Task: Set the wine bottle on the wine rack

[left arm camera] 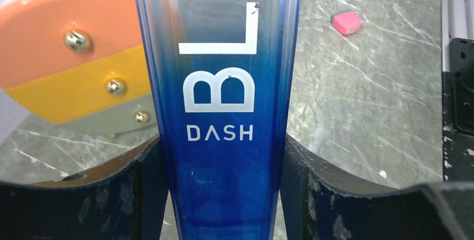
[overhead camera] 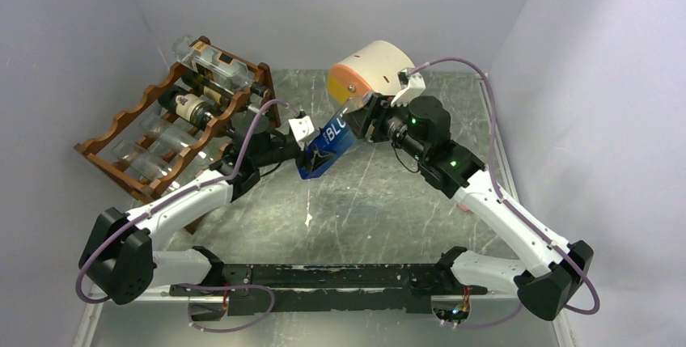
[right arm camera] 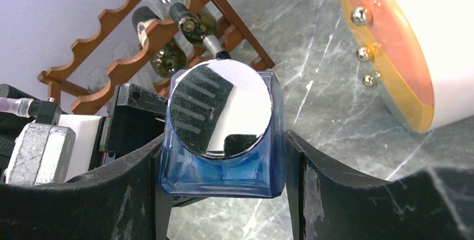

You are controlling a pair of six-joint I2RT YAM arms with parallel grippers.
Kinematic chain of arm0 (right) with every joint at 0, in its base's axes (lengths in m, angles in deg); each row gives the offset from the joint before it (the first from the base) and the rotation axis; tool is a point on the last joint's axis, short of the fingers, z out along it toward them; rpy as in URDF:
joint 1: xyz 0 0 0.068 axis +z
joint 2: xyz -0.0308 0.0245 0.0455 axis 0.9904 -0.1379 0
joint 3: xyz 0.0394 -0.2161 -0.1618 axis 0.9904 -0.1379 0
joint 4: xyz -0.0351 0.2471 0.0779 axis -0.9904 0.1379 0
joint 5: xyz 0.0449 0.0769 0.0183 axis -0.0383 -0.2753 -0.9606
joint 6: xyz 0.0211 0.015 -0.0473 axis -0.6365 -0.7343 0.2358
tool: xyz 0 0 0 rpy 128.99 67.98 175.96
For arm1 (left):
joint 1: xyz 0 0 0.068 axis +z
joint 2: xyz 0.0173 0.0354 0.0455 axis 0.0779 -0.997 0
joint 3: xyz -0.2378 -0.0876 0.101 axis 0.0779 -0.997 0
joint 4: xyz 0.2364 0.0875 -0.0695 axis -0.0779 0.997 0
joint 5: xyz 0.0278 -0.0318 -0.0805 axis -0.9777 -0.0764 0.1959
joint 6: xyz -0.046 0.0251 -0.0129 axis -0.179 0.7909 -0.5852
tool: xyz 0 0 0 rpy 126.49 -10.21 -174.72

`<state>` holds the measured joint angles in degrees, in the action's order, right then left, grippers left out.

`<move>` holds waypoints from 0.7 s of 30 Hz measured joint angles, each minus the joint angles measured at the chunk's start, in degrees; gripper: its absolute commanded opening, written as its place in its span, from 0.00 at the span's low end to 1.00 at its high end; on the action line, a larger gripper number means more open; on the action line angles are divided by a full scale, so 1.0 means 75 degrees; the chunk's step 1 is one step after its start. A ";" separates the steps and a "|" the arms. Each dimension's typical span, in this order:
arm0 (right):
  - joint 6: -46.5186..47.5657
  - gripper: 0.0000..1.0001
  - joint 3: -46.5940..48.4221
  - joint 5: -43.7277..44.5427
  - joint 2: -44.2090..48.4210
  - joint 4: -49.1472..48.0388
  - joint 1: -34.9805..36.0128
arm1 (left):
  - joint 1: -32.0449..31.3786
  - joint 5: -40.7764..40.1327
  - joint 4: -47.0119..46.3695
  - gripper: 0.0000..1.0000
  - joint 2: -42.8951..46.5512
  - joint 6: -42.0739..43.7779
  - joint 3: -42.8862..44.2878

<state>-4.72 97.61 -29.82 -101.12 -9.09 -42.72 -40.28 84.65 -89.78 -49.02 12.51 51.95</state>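
From above, the blue wine bottle (overhead camera: pixel 328 149) hung off the table (overhead camera: pixel 380 193) between my two arms. Its long axis ran slantwise, base end in my left gripper (overhead camera: pixel 311 159) and cap end in my right gripper (overhead camera: pixel 357 124). The wine rack (overhead camera: pixel 109 129) stood out beyond my left jaws, well apart from my right ones, so my left arm was the nearer. Several of its cradles already carried bottles. A round white drum with an orange face (overhead camera: pixel 368 72) sat just behind my right jaws, while the table in front lay open.

At my left wrist, the bottle ran straight out from between my jaws. Both fingers (left arm camera: pixel 140 201) were clenched against its blue sides. The drum was off to the left and a small pink block (left arm camera: pixel 346 22) lay far right.

At my right wrist, the bottle's silver cap (right arm camera: pixel 221 108) faced me, its square shoulders seated between my jaws. The jaws looked closed on it, touching or nearly so on either side. The rack lay ahead and left of them. I judged the coming move turned on my right jaws letting go, so the left could turn the bottle for the right to grip again.
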 measured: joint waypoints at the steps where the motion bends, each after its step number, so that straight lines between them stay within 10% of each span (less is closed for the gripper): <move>1: 0.0044 0.00 0.0000 -0.0041 0.0029 -0.0050 -0.0020 | -0.0003 -0.0017 -0.0096 0.59 0.0015 0.0041 -0.0003; 5: 0.0236 0.00 0.0000 -0.0239 0.0172 -0.0274 -0.0061 | -0.0006 -0.0012 -0.0393 0.47 0.0128 0.0283 -0.0006; 9: 0.0458 0.06 -0.0055 -0.0396 0.0376 -0.0420 -0.0090 | -0.0006 0.0090 -0.0562 0.08 0.0181 0.0606 0.0064; 15: 0.0796 0.53 -0.0055 -0.0583 0.0600 -0.0338 -0.0105 | -0.0032 0.0105 -0.0315 0.07 0.0251 0.1390 0.0309; 21: 0.1174 0.65 0.0455 -0.0796 0.0662 0.0571 -0.0082 | -0.0073 -0.0102 0.0233 0.07 0.0481 0.2503 0.0574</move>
<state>4.09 101.02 -35.79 -96.16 -4.80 -43.33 -40.83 83.88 -88.03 -45.41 31.28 56.26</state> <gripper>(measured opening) 0.643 0.657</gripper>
